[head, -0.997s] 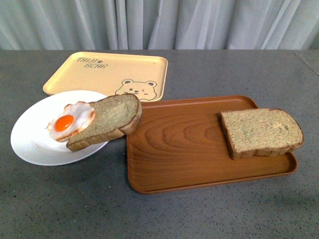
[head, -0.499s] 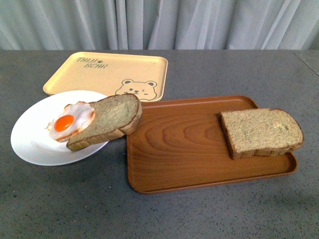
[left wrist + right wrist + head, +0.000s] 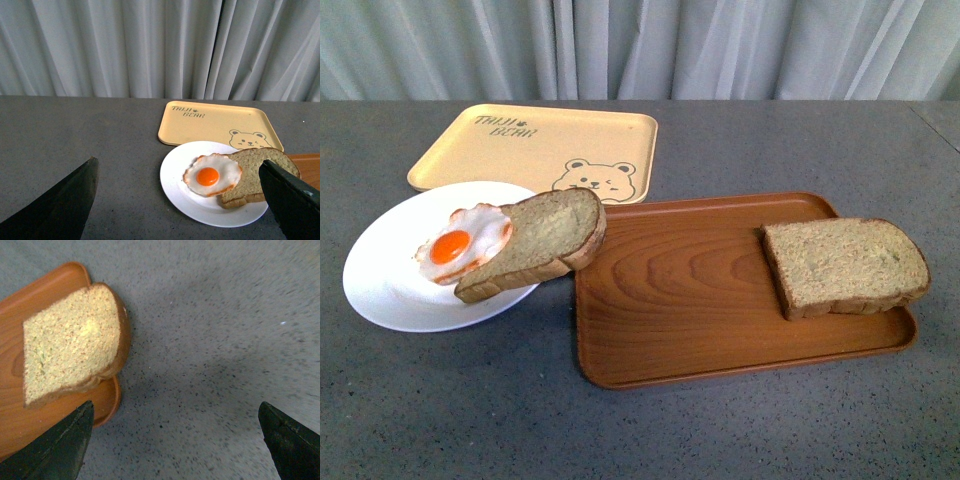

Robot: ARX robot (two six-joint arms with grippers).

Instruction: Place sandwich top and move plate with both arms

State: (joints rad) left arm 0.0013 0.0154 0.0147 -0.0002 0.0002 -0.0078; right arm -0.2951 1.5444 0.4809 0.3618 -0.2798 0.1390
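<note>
Bread, the squarish brown wholemeal slice (image 3: 845,265), lies in the front view on the brown wood-grain tray (image 3: 680,300), well apart from the round white plate (image 3: 390,290) with its fried egg (image 3: 460,243), so both steps seem left to do. Left wrist view: the left pincer (image 3: 177,161) gapes empty, facing the plate. Right wrist view: the right pincer (image 3: 175,403) gapes empty over the grey bench (image 3: 210,340), beside that slice.

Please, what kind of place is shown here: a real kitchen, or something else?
Probably a staged test table, not a kitchen: a bare grey speckled tabletop, a pale curtain as the backdrop, and only a white plate, a brown tray and a yellow tray set out.
</note>
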